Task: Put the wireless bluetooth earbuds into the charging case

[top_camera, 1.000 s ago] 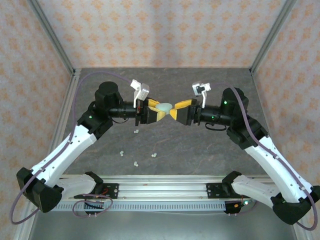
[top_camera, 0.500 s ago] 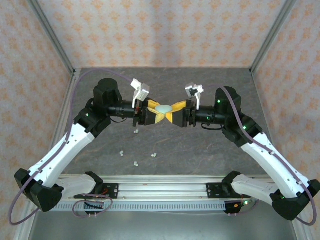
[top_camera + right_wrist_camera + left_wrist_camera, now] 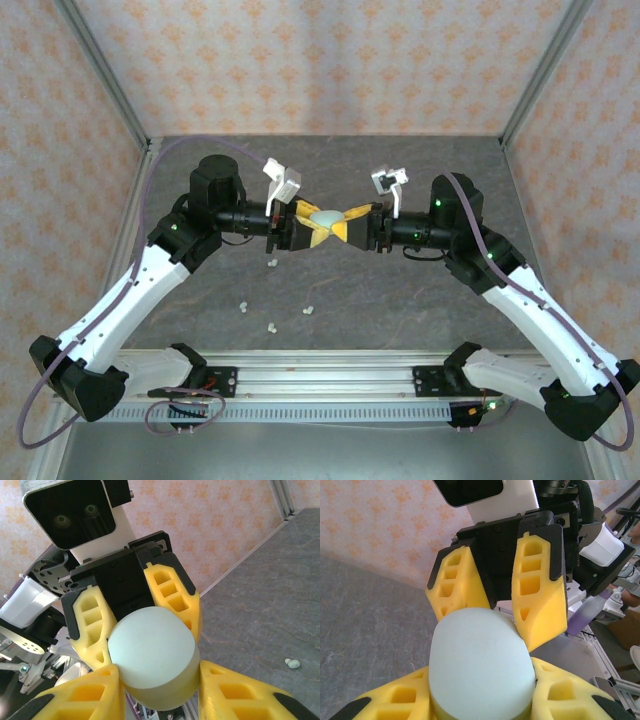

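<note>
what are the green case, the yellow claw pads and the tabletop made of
Charging case: likely hard plastic, matte pale green; its surface is smooth and even, with no glare.
Claw pads: probably soft foam or a rubbery printed material, matte yellow, with open hollow cells.
Tabletop: grey, mottled and veined like stone, though it may be a laminate or mat.

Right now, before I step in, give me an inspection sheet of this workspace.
Surface: dark grey mottled table, flat.
Job's things: four tiny white rounded plastic earbuds loose on the table; pale green oval plastic case held above it.
Clutter: nothing seen.
Grippers: left pincer shut on the case; right pincer flanks it from the opposite side, grip uncertain.
Cables: purple cables looped at left and right.
Surroundings: orange-patterned walls, aluminium frame.
</note>
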Tool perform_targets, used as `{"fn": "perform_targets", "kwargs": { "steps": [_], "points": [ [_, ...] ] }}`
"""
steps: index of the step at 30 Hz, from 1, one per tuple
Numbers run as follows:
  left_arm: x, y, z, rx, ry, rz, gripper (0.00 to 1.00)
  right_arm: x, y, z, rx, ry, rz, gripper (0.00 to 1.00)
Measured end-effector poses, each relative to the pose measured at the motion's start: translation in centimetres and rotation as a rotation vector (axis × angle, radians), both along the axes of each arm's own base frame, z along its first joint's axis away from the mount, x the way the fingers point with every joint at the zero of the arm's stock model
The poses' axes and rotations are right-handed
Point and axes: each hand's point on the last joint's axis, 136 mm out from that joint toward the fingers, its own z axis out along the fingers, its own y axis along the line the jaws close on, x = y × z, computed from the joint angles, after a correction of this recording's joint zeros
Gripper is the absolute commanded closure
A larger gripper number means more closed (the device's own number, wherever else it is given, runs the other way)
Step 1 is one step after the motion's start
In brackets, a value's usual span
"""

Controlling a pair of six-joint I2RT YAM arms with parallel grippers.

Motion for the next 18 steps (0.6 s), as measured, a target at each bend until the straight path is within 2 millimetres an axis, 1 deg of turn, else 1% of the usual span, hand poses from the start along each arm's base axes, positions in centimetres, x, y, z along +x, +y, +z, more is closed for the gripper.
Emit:
{"fn": "perform_targets", "kwargs": {
  "steps": [5,11,18],
  "points": [
    [0.4,0.1,-0.1,0.007,-0.018,0.021,1.00,0.7,-0.1,0.3,0.025,0.054,-0.039,0.58],
    [0.5,0.2,-0.3,0.016,-0.020,0.037,1.00,1.9,-0.2,1.2,0.071,0.075,-0.097,0.48],
    [0.0,0.6,-0.4,0.016,-0.032,0.054,1.00,3.4,-0.6,1.0,0.090,0.104,-0.181,0.41]
  ]
}}
